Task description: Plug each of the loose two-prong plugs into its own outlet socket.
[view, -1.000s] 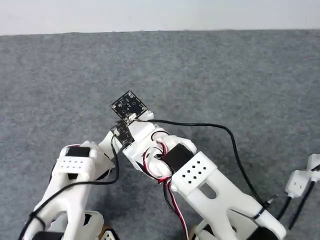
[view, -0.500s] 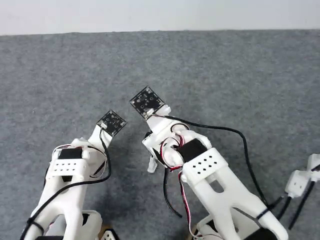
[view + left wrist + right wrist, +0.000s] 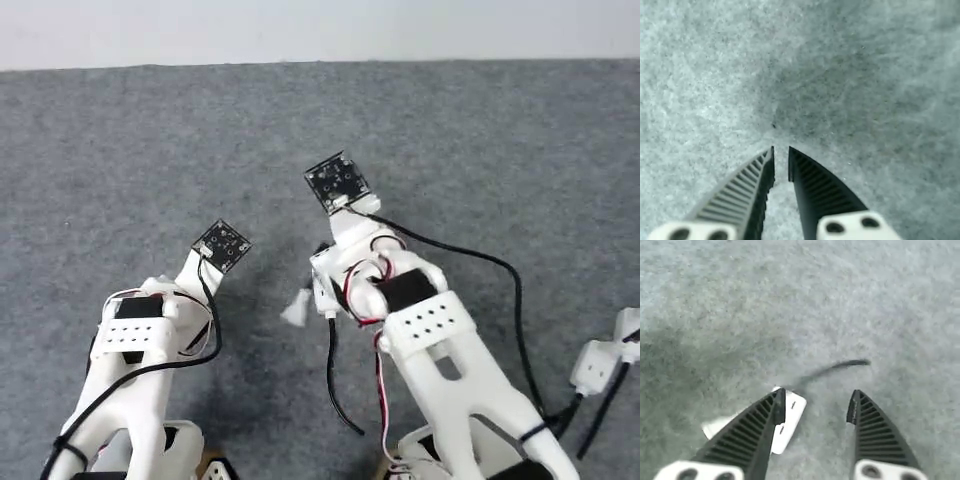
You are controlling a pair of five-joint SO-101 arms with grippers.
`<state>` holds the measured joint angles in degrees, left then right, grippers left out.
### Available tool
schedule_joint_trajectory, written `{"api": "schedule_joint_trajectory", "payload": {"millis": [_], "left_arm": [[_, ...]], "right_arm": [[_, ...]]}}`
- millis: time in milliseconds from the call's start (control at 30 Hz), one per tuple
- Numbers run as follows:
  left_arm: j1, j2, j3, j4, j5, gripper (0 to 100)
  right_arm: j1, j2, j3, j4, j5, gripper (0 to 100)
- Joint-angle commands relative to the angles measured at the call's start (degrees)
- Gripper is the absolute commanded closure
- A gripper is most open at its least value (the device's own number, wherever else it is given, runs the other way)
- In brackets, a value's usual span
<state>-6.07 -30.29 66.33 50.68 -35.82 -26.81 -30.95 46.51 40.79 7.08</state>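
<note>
A white two-slot outlet socket lies on the grey mat just left of the right arm (image 3: 415, 315), its black cable (image 3: 333, 385) trailing toward the front edge. In the right wrist view my right gripper (image 3: 817, 392) is open just above the mat. The socket (image 3: 787, 422) lies partly behind one finger, and its cable (image 3: 837, 367) runs past the fingertips. My left gripper (image 3: 781, 149) is shut with nothing in it, pointing down at bare mat. The left arm (image 3: 140, 335) stands at the front left.
White connector pieces (image 3: 598, 365) with black cables sit at the right edge of the mat. The grey mat (image 3: 480, 150) stretches back to a pale wall. The two arms stand apart, with a gap between them.
The right arm has swung up and to the right, away from the left arm. The socket has come into view on the mat beside it. The left arm drew back to the left.
</note>
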Motion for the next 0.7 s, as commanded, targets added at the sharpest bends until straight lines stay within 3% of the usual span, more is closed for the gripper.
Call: {"api": "schedule_joint_trajectory", "payload": {"millis": [0,167,300,433,533,667], "left_arm": [[-0.4,-1.4,-0.3,-0.8,0.5,95],[-0.4,-1.4,-0.3,-0.8,0.5,95],[-0.5,-1.4,-0.3,-0.8,0.5,95],[-0.6,-1.5,-0.4,-0.8,0.5,95],[-0.6,-1.5,-0.4,-0.8,0.5,95],[-0.6,-1.5,-0.4,-1.0,0.5,95]], "right_arm": [[-1.2,-5.5,-1.5,1.8,-1.1,82.1],[-5.1,-10.2,0.4,7.2,-1.6,99.7],[-9.5,-6.3,6.0,-1.6,-13.6,89.9],[-9.5,3.9,6.2,-11.6,-20.6,91.4],[-10.9,13.2,-0.9,-11.2,-23.3,96.4],[-12.4,26.2,-13.4,-2.9,-24.0,99.1]]}}
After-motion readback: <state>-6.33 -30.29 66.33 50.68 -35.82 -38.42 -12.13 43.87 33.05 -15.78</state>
